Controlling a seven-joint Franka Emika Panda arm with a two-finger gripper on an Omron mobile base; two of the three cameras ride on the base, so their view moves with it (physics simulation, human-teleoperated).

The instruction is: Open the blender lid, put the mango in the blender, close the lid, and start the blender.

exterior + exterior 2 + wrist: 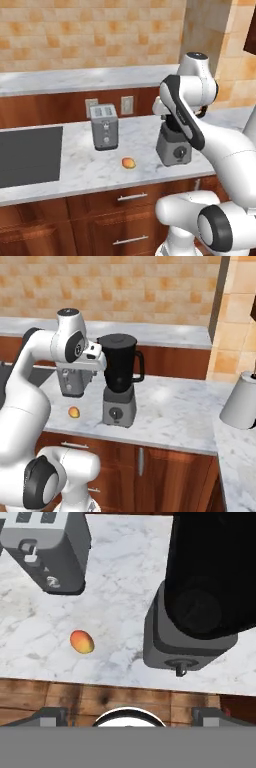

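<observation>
Blender (120, 383) upright on marble counter (175, 411), lid (118, 339) closed on jar; contents indiscernible. Mango (82, 642) on counter between toaster (47, 549) and blender, well below gripper (129, 714), jaws spread wide, empty.

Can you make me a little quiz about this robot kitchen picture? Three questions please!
1. True or false: the mango is already inside the blender.
2. What stands closest to the mango on the counter? A) the toaster B) a kettle C) a bowl
3. Fill in: the blender lid is ____ the jar right now (on / off).

Key
1. False. The mango lies on the marble counter, between the toaster and the blender.
2. A. The grey toaster stands just behind it, to its left in the left base view.
3. On. The dark lid sits on top of the jar, so opening it comes first. The jaws stand wide open and hold nothing.
</observation>
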